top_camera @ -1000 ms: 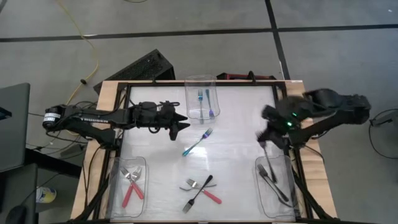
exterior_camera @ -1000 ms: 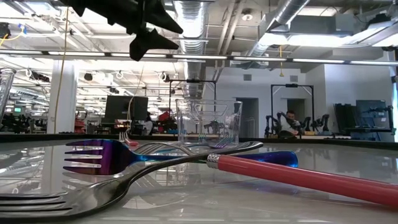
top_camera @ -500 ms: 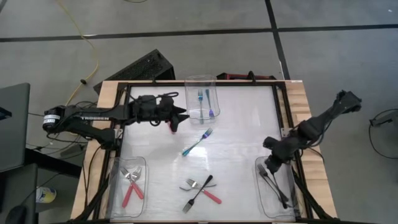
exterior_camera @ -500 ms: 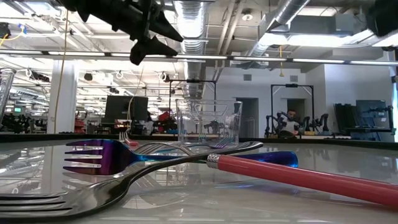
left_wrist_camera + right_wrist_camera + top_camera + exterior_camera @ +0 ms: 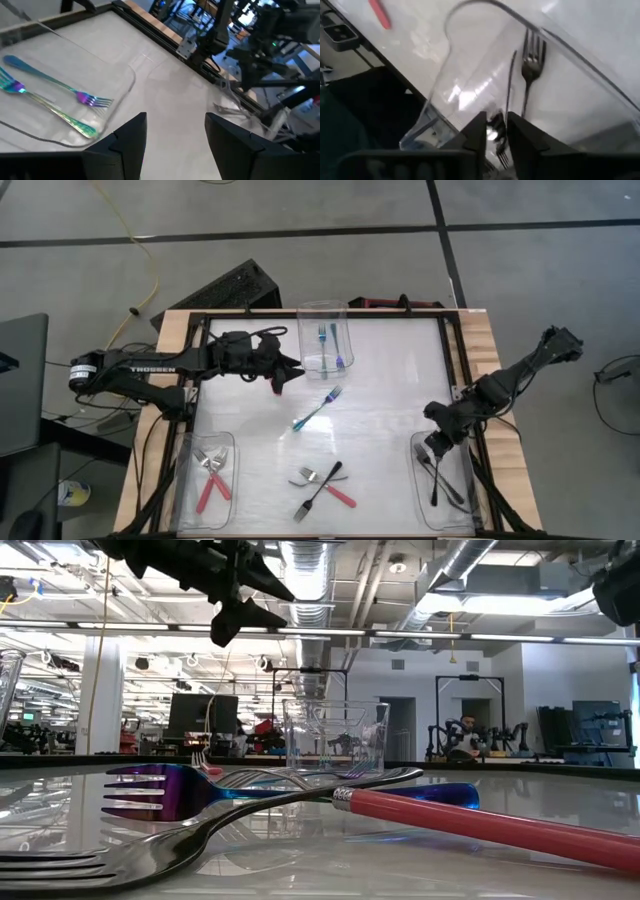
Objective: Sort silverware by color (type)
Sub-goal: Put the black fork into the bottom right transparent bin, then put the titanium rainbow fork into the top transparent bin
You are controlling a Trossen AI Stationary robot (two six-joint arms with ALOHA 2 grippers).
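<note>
My right gripper [image 5: 437,438] hangs over the far end of the clear right bin [image 5: 462,510], opening on a black fork [image 5: 437,480]. Other black forks [image 5: 532,67] lie inside that bin. My left gripper [image 5: 285,372] is open and raised [image 5: 240,608] beside the far bin [image 5: 322,308], which holds blue-handled forks [image 5: 55,95]. A teal-handled fork [image 5: 318,408] lies at mid-table. A red-handled fork [image 5: 341,495], a black fork [image 5: 318,490] and one more fork [image 5: 305,474] lie crossed near the near edge. Red-handled forks [image 5: 210,478] rest in the left bin. My right gripper is loosening on the black fork between its two fingers [image 5: 476,132], coming from above and slanting down into the bin. The thin handle [image 5: 509,87] runs on ahead of the fingers toward the table's near edge. I cannot tell whether its end rests on the bin floor.
A black frame rails the table [image 5: 450,350]. In the low view the crossed forks [image 5: 150,850] fill the foreground, with the far bin [image 5: 335,735] behind. Bare white surface spreads between the three bins. A person sits far back in the room [image 5: 462,735].
My right arm has swung from a raised pose at the table's right side toward the near edge and down to the right bin, carrying the black fork into it. My left gripper has drawn back a little toward the far edge and stayed open.
</note>
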